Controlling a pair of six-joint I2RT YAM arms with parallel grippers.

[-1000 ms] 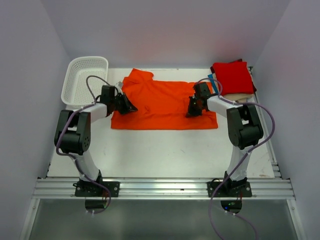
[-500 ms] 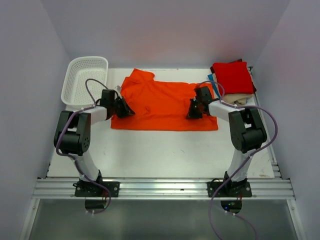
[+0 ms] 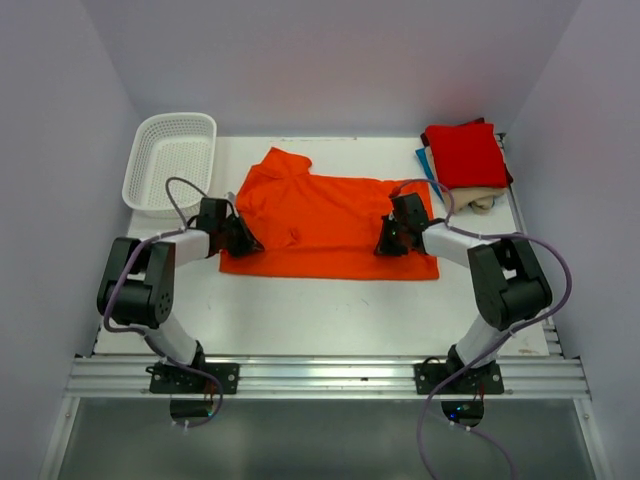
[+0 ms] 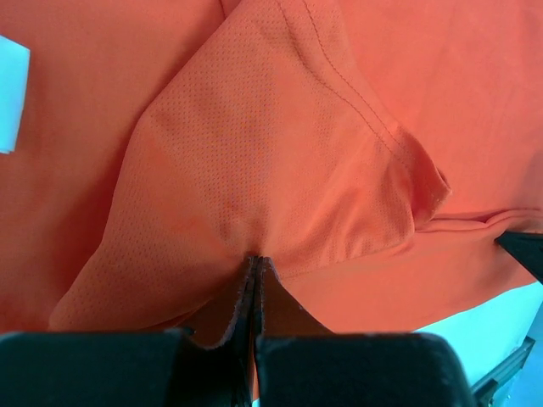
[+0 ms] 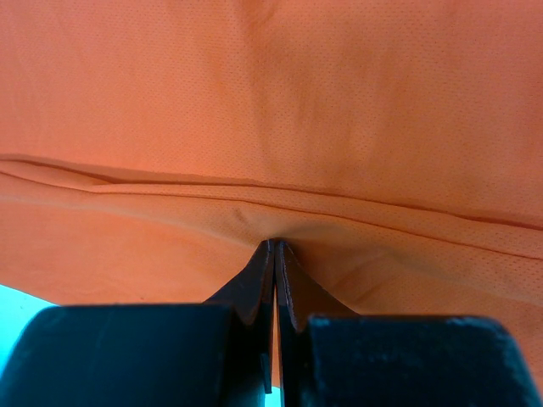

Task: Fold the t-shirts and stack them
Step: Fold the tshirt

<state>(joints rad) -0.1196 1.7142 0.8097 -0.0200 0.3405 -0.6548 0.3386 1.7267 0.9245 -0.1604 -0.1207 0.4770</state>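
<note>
The bright orange t-shirt (image 3: 330,215) lies spread across the middle of the table, partly folded lengthwise, with a sleeve poking out at its far left. My left gripper (image 3: 246,240) is shut on a pinch of the orange cloth (image 4: 280,170) at the shirt's left end. My right gripper (image 3: 386,244) is shut on a fold of the same cloth (image 5: 280,127) near the shirt's right end. Folded t-shirts are stacked at the back right: a red one (image 3: 465,153) on top, with a blue edge (image 3: 425,162) and a beige one (image 3: 482,197) showing beneath.
A white mesh basket (image 3: 170,160) stands at the back left corner. White tabletop (image 3: 320,310) lies between the shirt and the arm bases. Purple walls close in on the left, right and back.
Both grippers have drawn toward the near edge while still pinching the orange shirt. The shirt has shifted nearer with them, and its front edge now lies closer to the arm bases.
</note>
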